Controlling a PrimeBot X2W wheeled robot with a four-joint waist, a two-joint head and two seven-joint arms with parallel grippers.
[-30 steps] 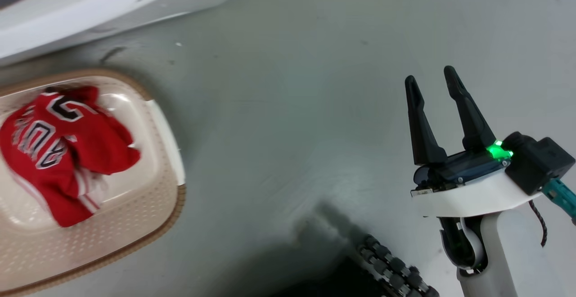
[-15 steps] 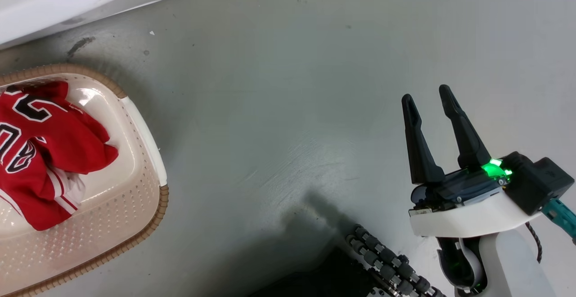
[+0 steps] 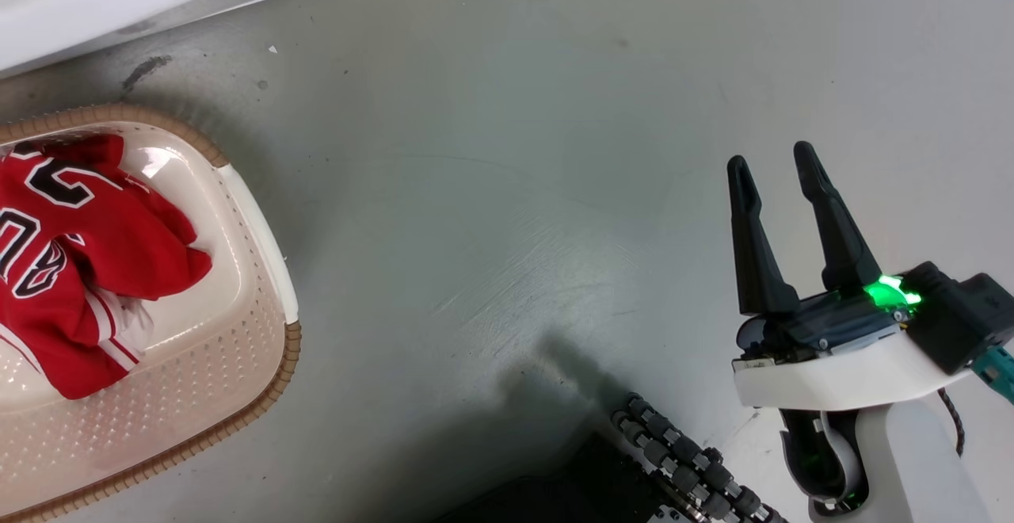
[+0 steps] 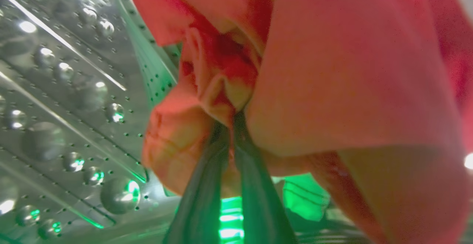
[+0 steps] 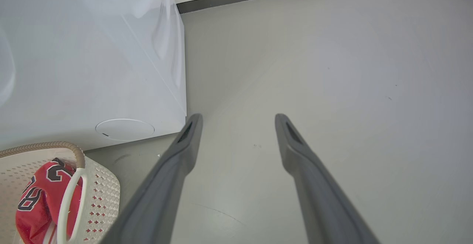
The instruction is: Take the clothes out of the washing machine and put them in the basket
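The likeliest failure is a lost grip. The left gripper [image 4: 229,120] has pinched only a small bunched fold of the red garment [image 4: 332,70], while most of the cloth hangs loose around and over the fingers. If the arm pulls back fast, the weight and drag of that loose cloth against the perforated steel drum [image 4: 55,88] could pull the fold out, leaving the garment inside the washing machine [image 3: 119,0]. The trailing fabric could also catch on the drum's raised rib or on the opening. If the grip fails late, the piece would land on the grey floor [image 3: 515,190] short of the basket [image 3: 269,380]. The basket stands just beside the machine's front, so the carry is short. But the red jersey [image 3: 71,246] with black-and-white lettering already lies heaped in it, so a careless release at the near rim could leave cloth draped over the edge.

The left jaws are drawn nearly together on that fold, their tips buried in the fabric. The view is close and soft, so I cannot tell how deep the fold sits between them, and the hold may be shallower than it looks.

The right gripper [image 3: 772,154] hangs above bare floor, well apart from basket and machine. Its jaws are spread wide, holding and touching nothing. It could help support trailing cloth, but judged from here it is too far off to help quickly.
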